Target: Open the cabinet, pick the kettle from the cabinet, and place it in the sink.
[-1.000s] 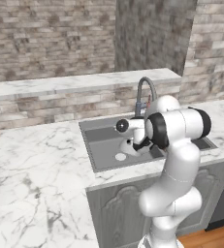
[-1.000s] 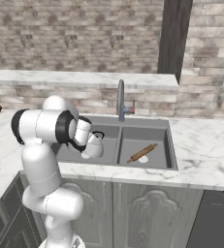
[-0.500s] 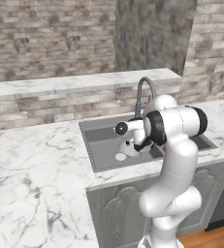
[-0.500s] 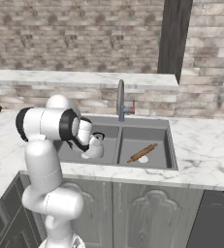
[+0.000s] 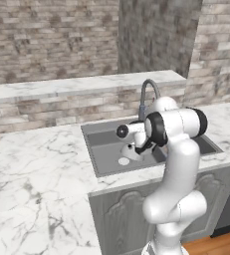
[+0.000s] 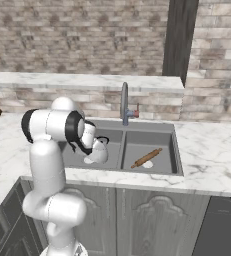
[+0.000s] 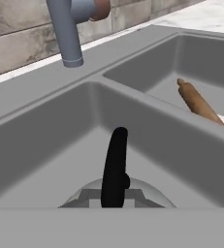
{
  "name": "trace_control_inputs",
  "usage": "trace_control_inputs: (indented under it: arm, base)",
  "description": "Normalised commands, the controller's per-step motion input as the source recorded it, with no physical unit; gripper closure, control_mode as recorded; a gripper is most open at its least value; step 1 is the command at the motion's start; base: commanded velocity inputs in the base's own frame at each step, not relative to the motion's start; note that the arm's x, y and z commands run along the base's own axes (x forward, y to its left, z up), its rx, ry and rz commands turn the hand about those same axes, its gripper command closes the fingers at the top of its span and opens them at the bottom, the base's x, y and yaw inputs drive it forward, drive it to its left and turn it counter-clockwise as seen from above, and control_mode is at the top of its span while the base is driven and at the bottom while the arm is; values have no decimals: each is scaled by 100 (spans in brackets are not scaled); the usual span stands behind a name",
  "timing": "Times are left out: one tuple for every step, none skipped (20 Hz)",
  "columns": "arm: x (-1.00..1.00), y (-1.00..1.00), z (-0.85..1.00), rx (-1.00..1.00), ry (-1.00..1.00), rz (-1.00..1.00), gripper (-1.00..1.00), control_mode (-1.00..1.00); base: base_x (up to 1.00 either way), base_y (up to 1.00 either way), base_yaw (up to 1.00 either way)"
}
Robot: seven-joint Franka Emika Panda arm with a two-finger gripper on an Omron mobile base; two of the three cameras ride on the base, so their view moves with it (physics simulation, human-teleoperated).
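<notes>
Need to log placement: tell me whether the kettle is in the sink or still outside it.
In: the kettle sits low inside the sink's left basin, handle up.

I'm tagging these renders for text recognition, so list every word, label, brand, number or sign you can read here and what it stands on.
None: no readable text shows in any view.
The kettle, the rolling pin, the faucet, the sink and the marble counter all carry plain surfaces, with no label, brand or number.
</notes>
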Motion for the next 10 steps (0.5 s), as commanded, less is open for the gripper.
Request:
trace_control_inputs:
  arm:
    - [13,7,-18,0,0,-7,100,-100]
    - [12,10,-20,0,-2,-7,100,-100]
    - [10,14,-24,0,-4,-11,100,-100]
    - [12,13,-24,0,-5,-11,100,-100]
    - [14,12,-23,0,-3,-12,100,-100]
    - [15,12,-22,0,-1,-11,100,-100]
    - [13,11,-24,0,0,-13,100,-100]
    - [13,9,-21,0,-1,-12,100,-100]
    - [13,6,-19,1,-2,-11,100,-100]
    - [15,6,-23,1,-2,-10,100,-100]
  base:
    - [0,0,0]
    - [0,0,0]
    - [0,0,0]
    - [0,0,0]
    - [0,0,0]
    - [0,0,0]
    - [0,0,0]
    - [0,0,0]
    - [0,0,0]
    - [0,0,0]
